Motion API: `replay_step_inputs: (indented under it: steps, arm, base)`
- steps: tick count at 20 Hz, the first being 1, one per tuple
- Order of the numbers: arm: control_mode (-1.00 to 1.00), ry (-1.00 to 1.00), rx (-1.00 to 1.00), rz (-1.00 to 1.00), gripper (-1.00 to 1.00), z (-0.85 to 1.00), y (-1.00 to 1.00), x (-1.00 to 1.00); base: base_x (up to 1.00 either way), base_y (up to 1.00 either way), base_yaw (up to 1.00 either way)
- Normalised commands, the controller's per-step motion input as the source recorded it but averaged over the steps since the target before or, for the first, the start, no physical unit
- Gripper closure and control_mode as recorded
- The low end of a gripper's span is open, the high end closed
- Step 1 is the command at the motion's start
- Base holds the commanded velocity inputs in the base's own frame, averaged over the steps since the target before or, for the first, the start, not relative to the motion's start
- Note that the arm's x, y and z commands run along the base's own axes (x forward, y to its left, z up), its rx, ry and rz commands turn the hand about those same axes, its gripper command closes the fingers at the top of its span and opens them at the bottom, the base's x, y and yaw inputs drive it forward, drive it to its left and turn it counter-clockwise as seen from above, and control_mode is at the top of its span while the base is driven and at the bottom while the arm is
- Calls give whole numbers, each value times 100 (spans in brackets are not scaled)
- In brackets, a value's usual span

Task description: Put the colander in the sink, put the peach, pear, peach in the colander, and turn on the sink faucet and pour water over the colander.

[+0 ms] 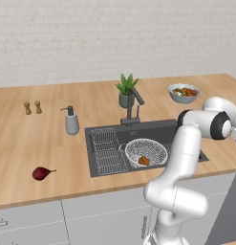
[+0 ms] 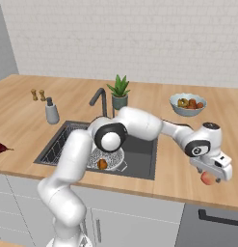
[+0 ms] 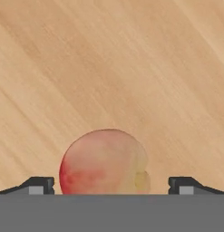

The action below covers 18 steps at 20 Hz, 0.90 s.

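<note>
Gripper [image 3: 111, 183]: fingers apart, straddling the second peach [image 3: 104, 162], right counter
Peach: round, smooth, bruisable; likely slippery, so pinch across its widest middle
Colander [image 1: 146, 152]: in sink [image 1: 163, 129], one peach inside

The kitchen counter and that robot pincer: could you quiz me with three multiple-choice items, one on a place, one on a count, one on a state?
1. Where is the pear?
A. In the colander
B. On the counter left of the sink
C. In the fruit bowl

2. How many fruits lie in the colander?
A. None
B. One
C. Three

3. What is the pincer doing?
A. Open, either side of a peach
B. Holding the faucet lever
C. Gripping the pear

Answers: 1 B, it lies on wood left of the sink. 2 B, one orange fruit inside. 3 A, the tips stand apart from the peach.
</note>
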Motion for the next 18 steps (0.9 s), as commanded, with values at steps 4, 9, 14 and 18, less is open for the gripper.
replay_step_inputs:
  steps: [4, 9, 14, 18]
  arm:
    - [-100, 2, 2, 0, -100, -23, 0, 0]
    - [-100, 4, 0, 0, -100, -25, 0, 0]
    - [-100, 3, 0, 0, 100, -25, 5, 0]
    - [-100, 0, 2, 3, 100, 2, 39, -3]
  base:
    - [0, 0, 0]
    - [0, 0, 0]
    - [0, 0, 0]
    - [0, 0, 0]
